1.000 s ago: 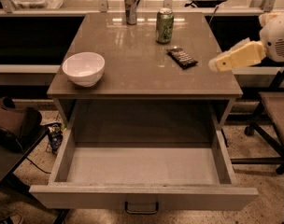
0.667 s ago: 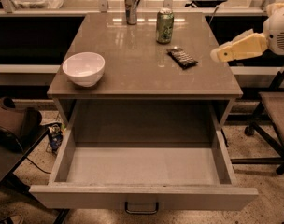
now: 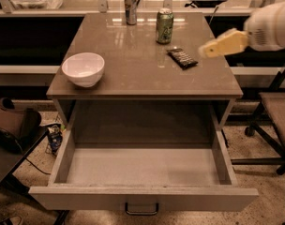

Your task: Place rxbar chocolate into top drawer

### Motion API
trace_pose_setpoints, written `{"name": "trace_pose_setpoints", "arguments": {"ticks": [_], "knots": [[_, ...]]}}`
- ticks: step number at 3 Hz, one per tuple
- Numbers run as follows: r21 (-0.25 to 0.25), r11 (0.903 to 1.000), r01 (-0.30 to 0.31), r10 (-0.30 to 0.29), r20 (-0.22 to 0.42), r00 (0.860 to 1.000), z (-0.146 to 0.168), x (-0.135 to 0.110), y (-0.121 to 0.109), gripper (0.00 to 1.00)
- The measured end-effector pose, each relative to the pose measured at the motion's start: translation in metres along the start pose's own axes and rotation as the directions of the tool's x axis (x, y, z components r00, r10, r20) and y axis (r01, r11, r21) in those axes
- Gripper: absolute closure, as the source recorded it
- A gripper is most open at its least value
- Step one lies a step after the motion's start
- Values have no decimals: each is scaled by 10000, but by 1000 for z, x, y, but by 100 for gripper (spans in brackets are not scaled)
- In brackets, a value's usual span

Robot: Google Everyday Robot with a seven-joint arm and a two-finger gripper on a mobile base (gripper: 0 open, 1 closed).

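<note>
Change since 1.0 s ago: claw point(image 3: 204, 49) has shifted up and to the left, closer to the bar; all other items unchanged in position.

1. Worktop point(image 3: 133, 78): grey-brown, glossy, square top of a cabinet; carries items 4 to 7.
2. Drawer point(image 3: 142, 198): top drawer, pulled fully out below the worktop; pale inner bottom, nothing in it; 1 small dark handle point(image 3: 141, 209) centred on the front panel.
3. Claw: yellowish, on a white arm point(image 3: 271, 27) entering from the right edge; hangs above the worktop's right side, tip pointing left, just right of the bar and apart from it. It holds nothing; open or closed cannot be told.
4. Bowl point(image 3: 83, 68): white, upright, near the worktop's left edge.
5. Green can point(image 3: 164, 26): upright, rear centre-right, just behind the bar.
6. Silver can point(image 3: 130, 7): slim, upright, at the rear edge, left of the green can.
7. Bar point(image 3: 182, 58): dark wrapper, lying flat and at an angle on the worktop's right half, between the green can and the claw; not in the drawer.
</note>
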State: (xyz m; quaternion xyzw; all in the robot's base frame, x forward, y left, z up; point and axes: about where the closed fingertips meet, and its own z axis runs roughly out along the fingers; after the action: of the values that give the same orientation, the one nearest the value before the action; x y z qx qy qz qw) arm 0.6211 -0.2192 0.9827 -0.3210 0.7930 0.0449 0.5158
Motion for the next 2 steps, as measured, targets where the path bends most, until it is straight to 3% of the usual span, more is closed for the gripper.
{"name": "trace_pose_setpoints", "arguments": {"ticks": [1, 2], "knots": [[-168, 9943, -1053, 1050, -190, 9943, 63, 10, -2, 0], [-402, 9844, -1715, 1710, -164, 9851, 109, 26, -1, 0]]}}
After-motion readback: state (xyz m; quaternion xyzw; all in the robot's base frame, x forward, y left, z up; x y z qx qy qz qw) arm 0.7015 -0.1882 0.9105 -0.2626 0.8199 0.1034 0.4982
